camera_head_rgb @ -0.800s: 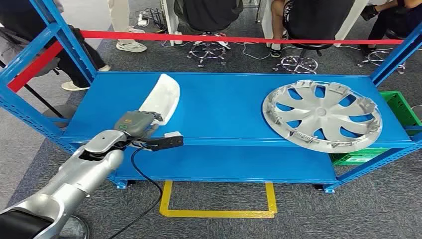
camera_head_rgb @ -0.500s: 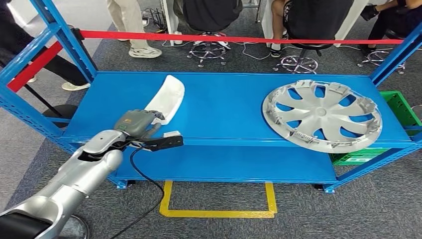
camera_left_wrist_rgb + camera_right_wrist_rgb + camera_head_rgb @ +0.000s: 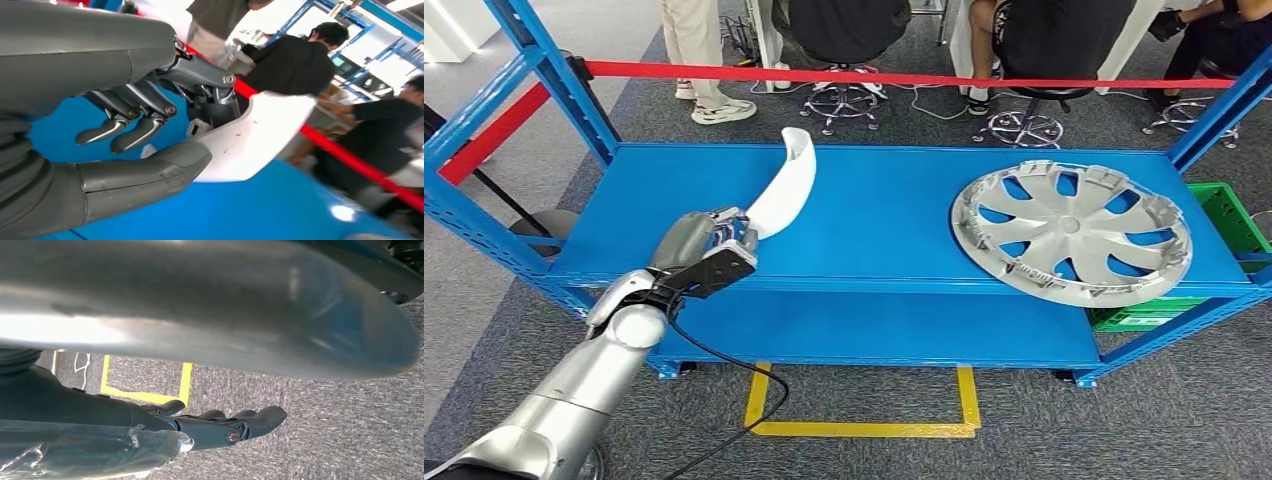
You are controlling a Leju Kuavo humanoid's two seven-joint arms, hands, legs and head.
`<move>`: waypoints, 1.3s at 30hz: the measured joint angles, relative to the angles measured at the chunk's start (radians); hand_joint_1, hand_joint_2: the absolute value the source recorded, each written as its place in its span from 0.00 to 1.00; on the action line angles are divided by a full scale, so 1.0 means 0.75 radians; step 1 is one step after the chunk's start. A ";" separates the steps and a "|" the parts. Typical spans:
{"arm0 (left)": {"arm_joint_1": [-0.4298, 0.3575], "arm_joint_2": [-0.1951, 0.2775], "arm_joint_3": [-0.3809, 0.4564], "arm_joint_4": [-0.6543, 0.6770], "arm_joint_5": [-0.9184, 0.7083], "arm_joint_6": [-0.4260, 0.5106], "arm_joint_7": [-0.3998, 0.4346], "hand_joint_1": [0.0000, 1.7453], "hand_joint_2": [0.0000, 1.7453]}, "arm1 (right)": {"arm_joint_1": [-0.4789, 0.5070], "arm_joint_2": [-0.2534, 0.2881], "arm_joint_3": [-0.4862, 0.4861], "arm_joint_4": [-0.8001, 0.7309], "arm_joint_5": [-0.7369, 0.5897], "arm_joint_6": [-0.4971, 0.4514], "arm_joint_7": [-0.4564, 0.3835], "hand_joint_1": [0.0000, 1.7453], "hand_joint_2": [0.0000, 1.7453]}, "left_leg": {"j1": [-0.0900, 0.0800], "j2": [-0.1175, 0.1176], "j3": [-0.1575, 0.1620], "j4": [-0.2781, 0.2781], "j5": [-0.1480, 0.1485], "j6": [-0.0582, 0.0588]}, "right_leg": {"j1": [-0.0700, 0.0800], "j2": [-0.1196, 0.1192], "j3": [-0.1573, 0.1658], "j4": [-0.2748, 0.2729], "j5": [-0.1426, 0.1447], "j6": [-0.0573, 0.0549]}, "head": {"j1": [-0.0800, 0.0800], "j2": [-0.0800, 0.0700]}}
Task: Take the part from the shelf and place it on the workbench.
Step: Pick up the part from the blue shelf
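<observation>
From the head view the left hand [image 3: 709,243] gripped the curved white part [image 3: 786,187], tilted above the blue shelf [image 3: 894,215]; the left wrist view showed thumb [image 3: 145,172] beneath it; the right hand [image 3: 220,426] hung over carpet, apparently holding nothing, fingers loosely apart.

White curved parts: showing one [image 3: 785,188], being gripped at its near end by the left hand [image 3: 707,240]
Silver wheel covers: showing one [image 3: 1071,232], lying flat on the shelf's right side
Blue shelves: showing one [image 3: 884,215], carrying two decks, upper and lower
Green crates: showing one [image 3: 1224,215], sitting beyond the shelf's right end
Red tapes: showing one [image 3: 904,78], stretching across behind the shelf
Yellow floor markings: showing one [image 3: 864,428], framing a rectangle on the carpet
Robot hands: showing two, the left holding the part, the right hand [image 3: 225,427] hanging over the carpet
People: showing at least four behind the tape, partly cropped
</observation>
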 joint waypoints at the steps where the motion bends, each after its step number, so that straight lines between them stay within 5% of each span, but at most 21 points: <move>1: 0.016 -0.014 0.020 -0.035 0.067 -0.014 -0.017 1.00 1.00 | 0.000 0.000 0.000 0.000 0.003 -0.001 0.000 0.00 0.00 | 0.000 0.000 0.000 0.000 0.000 0.000 | 0.000 0.000 0.000 0.000 0.000 0.000 | 0.000 0.000; 7: 0.091 -0.077 0.103 -0.185 0.301 -0.066 -0.082 1.00 1.00 | 0.000 0.004 -0.002 0.000 0.013 -0.005 -0.004 0.00 0.00 | 0.000 0.000 0.000 0.000 0.000 0.000 | 0.000 0.000 0.000 0.000 0.000 0.000 | 0.000 0.000; 14: 0.219 -0.169 0.192 -0.353 0.809 -0.235 -0.209 1.00 1.00 | 0.000 0.012 -0.022 0.000 0.017 -0.024 -0.014 0.00 0.00 | 0.000 0.000 0.000 0.000 0.000 0.000 | 0.000 0.000 0.000 0.000 -0.001 0.000 | 0.000 0.000; 24: 0.297 -0.222 0.240 -0.479 0.959 -0.272 -0.215 1.00 1.00 | 0.001 0.017 -0.037 0.000 0.014 -0.033 -0.016 0.00 0.00 | -0.002 0.000 0.001 0.001 -0.002 0.001 | -0.001 0.000 0.001 -0.002 0.000 0.001 | 0.000 0.000; 30: 0.341 -0.217 0.278 -0.500 0.948 -0.257 -0.199 1.00 1.00 | 0.001 0.030 -0.061 0.000 0.004 -0.042 -0.018 0.00 0.00 | -0.006 0.001 0.007 -0.006 0.000 0.024 | -0.008 -0.001 0.005 -0.006 -0.003 0.022 | 0.000 0.000; 32: 0.351 -0.214 0.281 -0.500 0.910 -0.253 -0.209 1.00 1.00 | 0.000 0.032 -0.066 0.000 0.002 -0.042 -0.020 0.00 0.00 | -0.001 0.005 0.014 -0.021 0.007 0.033 | -0.006 -0.011 -0.030 0.068 -0.052 0.024 | 0.004 0.000; 34: 0.363 -0.212 0.282 -0.500 0.884 -0.251 -0.217 1.00 1.00 | -0.001 0.033 -0.071 0.000 -0.001 -0.042 -0.022 0.00 0.00 | -0.001 0.009 0.016 -0.024 0.008 0.037 | -0.004 -0.021 -0.119 0.252 -0.141 0.024 | 0.010 0.000; 36: 0.376 -0.210 0.283 -0.500 0.874 -0.250 -0.219 1.00 1.00 | 0.001 0.033 -0.077 0.000 -0.002 -0.042 -0.023 0.00 0.00 | -0.003 0.012 0.016 -0.024 0.008 0.037 | -0.004 -0.023 -0.197 0.399 -0.177 0.025 | 0.012 0.000; 37: 0.380 -0.209 0.283 -0.500 0.871 -0.249 -0.220 1.00 1.00 | 0.002 0.033 -0.081 0.000 -0.002 -0.042 -0.023 0.00 0.00 | -0.003 0.012 0.016 -0.023 0.008 0.036 | -0.004 -0.023 -0.204 0.399 -0.153 0.024 | 0.013 0.000; 39: 0.384 -0.209 0.283 -0.500 0.867 -0.249 -0.220 1.00 1.00 | 0.001 0.033 -0.086 0.000 -0.002 -0.042 -0.023 0.00 0.00 | -0.001 0.012 0.017 -0.019 0.006 0.031 | -0.006 -0.027 -0.143 0.251 -0.050 0.023 | 0.015 0.000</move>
